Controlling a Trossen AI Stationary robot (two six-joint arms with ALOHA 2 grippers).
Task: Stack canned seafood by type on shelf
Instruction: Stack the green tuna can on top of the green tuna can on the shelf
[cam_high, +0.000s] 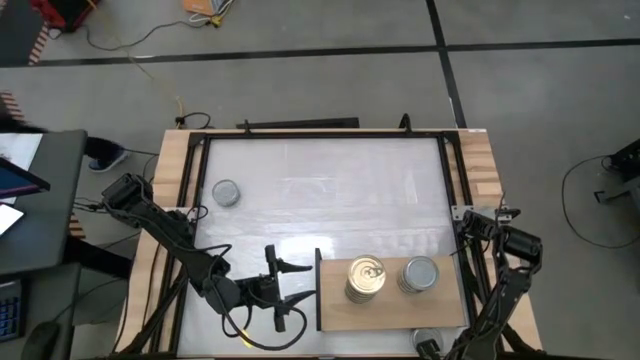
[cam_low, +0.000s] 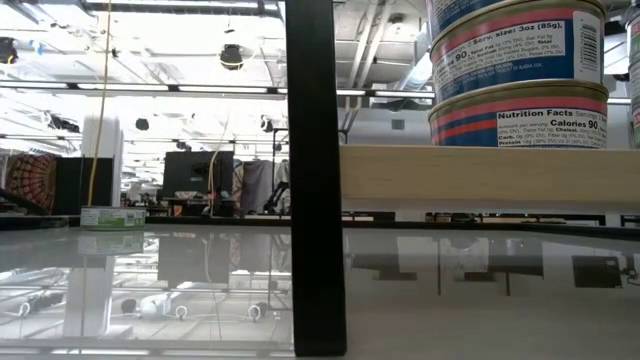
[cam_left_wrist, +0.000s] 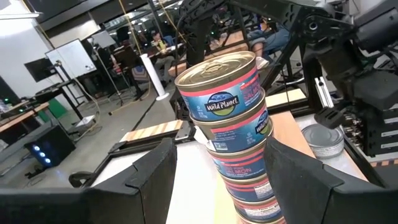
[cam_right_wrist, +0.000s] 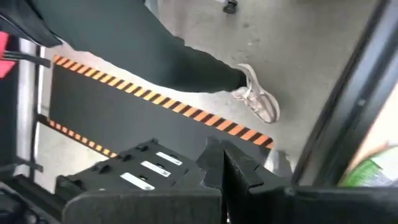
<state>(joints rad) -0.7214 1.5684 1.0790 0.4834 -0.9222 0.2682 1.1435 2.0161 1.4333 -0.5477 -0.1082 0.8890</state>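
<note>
Shelf (cam_high: 340, 310): a light wooden board raised above the worktop (cam_high: 320, 190) at its near edge, right of centre.

Gold-lidded stack (cam_high: 366, 278): several tins piled upright on the shelf, left of its middle. In the left wrist view the same stack (cam_left_wrist: 233, 124) is seen with blue and pink labels, five tins being countable.

Silver-lidded tins (cam_high: 421, 274): set on the shelf just beside the gold stack, on its right; the number in the pile cannot be told.

Loose tin (cam_high: 227, 193): a single silver-lidded tin left on the worktop at far left, well apart from the shelf.

Left gripper (cam_high: 283, 290): held beside the shelf's left edge, facing the gold stack, its fingers (cam_left_wrist: 149, 180) spread apart and holding nothing.

Right gripper (cam_right_wrist: 222, 180): moving beyond the worktop's near right corner, fingers pressed together and empty. A person's leg and shoe (cam_right_wrist: 258, 99) are seen on the floor beyond it.
</note>
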